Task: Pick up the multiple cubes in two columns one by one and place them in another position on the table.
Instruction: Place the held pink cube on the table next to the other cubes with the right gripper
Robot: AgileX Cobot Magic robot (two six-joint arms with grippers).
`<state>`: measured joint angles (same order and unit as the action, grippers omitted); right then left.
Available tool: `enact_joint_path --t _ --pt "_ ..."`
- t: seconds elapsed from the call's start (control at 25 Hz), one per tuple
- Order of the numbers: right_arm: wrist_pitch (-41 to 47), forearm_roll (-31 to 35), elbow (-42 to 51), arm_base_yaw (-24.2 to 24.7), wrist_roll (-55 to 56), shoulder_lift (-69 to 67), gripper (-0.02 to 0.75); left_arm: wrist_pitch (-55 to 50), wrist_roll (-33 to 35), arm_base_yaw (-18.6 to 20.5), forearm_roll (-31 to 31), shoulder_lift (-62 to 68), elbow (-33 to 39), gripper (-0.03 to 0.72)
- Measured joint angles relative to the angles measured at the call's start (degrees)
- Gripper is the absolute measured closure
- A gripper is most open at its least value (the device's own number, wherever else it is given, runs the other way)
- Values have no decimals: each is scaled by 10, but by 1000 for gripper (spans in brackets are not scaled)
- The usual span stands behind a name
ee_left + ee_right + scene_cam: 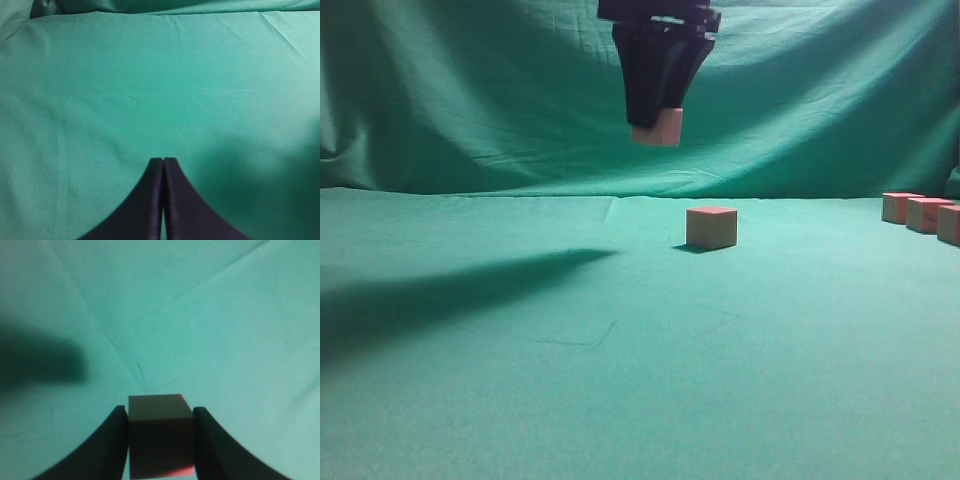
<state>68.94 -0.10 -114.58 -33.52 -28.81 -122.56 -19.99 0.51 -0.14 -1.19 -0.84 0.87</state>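
Holding one cube clamped between my right jaws, I hang high above the table, well clear of the cloth. My left jaws are pressed together with nothing in them, low over bare cloth. One cube sits alone near the middle of the table, which I judge already placed; three more cubes wait in a row at the far right edge, others possibly out of view. So I reckon the job is early, with most left. No containers show anywhere.
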Motion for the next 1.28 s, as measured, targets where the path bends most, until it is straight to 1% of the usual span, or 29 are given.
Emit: enact_joint_path --t 0.12,0.44,0.68,0.96,1.16,1.28 --pt "-6 0 -16 0 -28 -26 451 0 0 0 0 0 0 688" --pt "-35 3 -19 0 -113 -73 451 0 0 0 0 0 0 688" --pt "-40 37 -19 9 -193 -88 451 0 0 0 0 0 0 688" --pt "-46 52 -19 27 -217 -97 451 0 0 0 0 0 0 688" --pt "-47 93 -19 41 -256 -97 451 0 0 0 0 0 0 688" --pt "-46 106 -19 46 -274 -98 451 0 0 0 0 0 0 688"
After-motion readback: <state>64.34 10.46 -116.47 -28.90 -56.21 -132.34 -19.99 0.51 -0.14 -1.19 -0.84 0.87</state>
